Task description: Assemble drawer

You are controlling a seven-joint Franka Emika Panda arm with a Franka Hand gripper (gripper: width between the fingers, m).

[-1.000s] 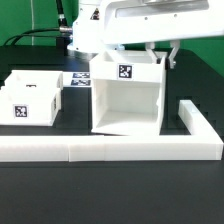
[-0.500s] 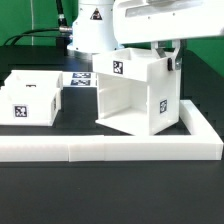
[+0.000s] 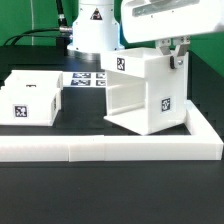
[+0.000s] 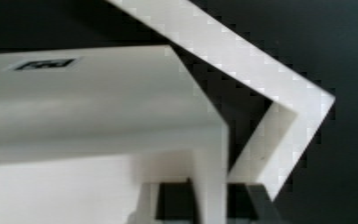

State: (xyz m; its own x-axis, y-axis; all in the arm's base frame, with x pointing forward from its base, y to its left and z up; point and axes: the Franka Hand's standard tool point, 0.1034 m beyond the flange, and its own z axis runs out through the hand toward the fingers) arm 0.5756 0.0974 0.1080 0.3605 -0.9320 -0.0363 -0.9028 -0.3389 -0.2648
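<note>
Nearest us lies the L-shaped bar point(image 3: 100, 148), with the housing point(image 3: 140, 95) standing skewed in its corner and the two trays point(image 3: 36, 95) on the exterior view's left. At the housing's right top edge our gripper point(image 3: 173, 56) pinches the wall. We should swivel slowly, base flat, until it squares against the bar.

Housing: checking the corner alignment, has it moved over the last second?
Yes. The housing has turned and shifted toward the exterior view's right, closer to the L-shaped bar's short leg.
</note>
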